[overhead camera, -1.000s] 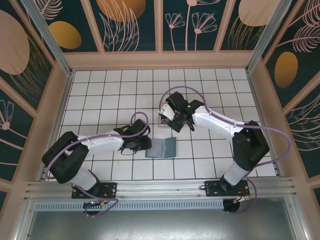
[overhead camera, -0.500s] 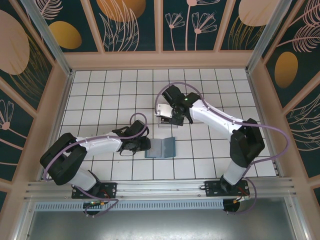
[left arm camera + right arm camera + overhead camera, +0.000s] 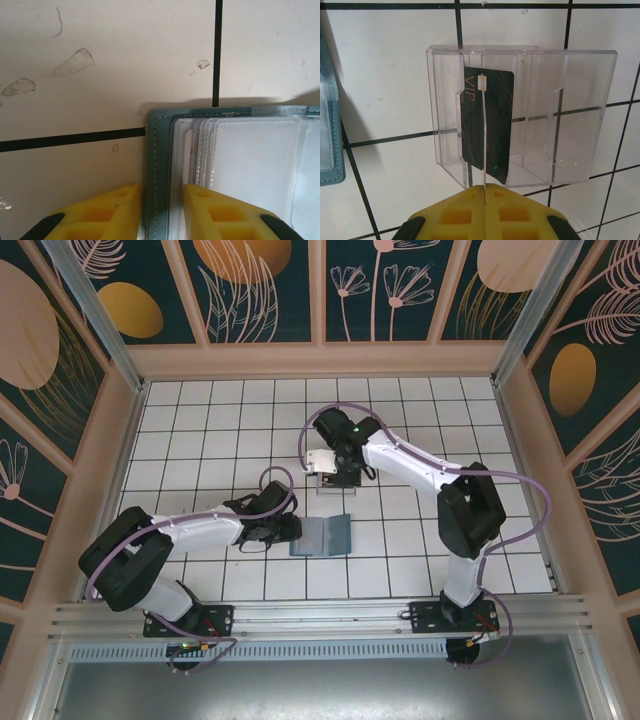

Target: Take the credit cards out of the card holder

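The teal card holder lies open on the tiles, its clear sleeves facing up. My left gripper is part open around its left cover edge, one yellow finger on each side. My right gripper is shut on the pale credit card, which I see edge-on as a thin white line rising from the closed jaws. This card hangs over the clear slotted stand. The black credit card stands upright in the stand's front slot, just behind the pale one.
The stand's other slots further back hold nothing. The card holder's teal edge lies about one tile in front of the stand. Wooden walls ring the white tiled floor.
The right arm has turned its gripper and moved it slightly back, keeping the pale card over the clear stand. The left gripper and the card holder have stayed put.
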Controlling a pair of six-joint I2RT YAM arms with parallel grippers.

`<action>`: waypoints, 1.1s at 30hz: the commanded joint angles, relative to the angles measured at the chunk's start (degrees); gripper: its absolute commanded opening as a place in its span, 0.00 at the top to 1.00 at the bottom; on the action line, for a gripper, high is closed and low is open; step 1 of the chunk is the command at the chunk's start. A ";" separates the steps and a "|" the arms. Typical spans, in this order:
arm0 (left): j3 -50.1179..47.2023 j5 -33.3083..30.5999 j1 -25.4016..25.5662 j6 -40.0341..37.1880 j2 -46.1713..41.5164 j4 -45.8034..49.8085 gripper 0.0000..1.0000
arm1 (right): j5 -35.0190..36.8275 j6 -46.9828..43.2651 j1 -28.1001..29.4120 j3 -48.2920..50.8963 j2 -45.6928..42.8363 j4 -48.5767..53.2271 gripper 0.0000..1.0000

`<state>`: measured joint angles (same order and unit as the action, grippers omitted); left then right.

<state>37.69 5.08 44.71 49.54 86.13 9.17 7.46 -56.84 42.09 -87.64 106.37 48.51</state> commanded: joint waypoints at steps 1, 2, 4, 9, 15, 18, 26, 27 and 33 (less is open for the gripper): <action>-1.69 -0.68 0.24 -0.40 0.01 0.25 0.70 | -0.59 -1.61 -0.42 -2.14 1.56 1.86 1.00; -1.82 -0.72 0.29 -0.31 -0.12 0.08 0.70 | -0.63 -1.61 -0.43 -2.32 1.93 1.98 1.00; -2.01 -0.66 0.23 -0.33 -0.26 0.05 0.70 | -0.65 -1.56 -0.43 -2.53 2.62 2.02 1.00; -2.23 -0.79 0.28 -0.49 -0.70 0.32 0.70 | -1.52 -1.32 -0.51 -3.48 4.13 2.79 1.00; -2.32 -0.76 0.18 -0.33 -0.79 0.06 0.70 | -1.66 -0.90 -0.43 -4.64 5.90 3.38 1.00; -2.45 -0.77 0.23 -0.31 -0.82 0.10 0.70 | -1.68 -0.42 -0.43 -5.34 6.31 3.34 1.00; -2.23 -0.62 0.26 -0.34 -1.09 0.27 0.70 | 1.07 1.13 -0.42 -5.48 4.85 -0.02 0.80; -2.10 -0.69 0.28 -0.26 -1.06 0.24 0.70 | 1.65 1.20 -0.39 -5.25 4.65 -0.57 0.80; -2.00 -0.51 0.21 -0.13 -1.11 0.23 0.70 | 8.22 2.71 -0.95 -3.46 3.92 -4.53 0.78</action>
<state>36.67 5.08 44.71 49.54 85.36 7.88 11.38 -55.99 41.78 -91.24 112.05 46.39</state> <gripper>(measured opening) 0.304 0.218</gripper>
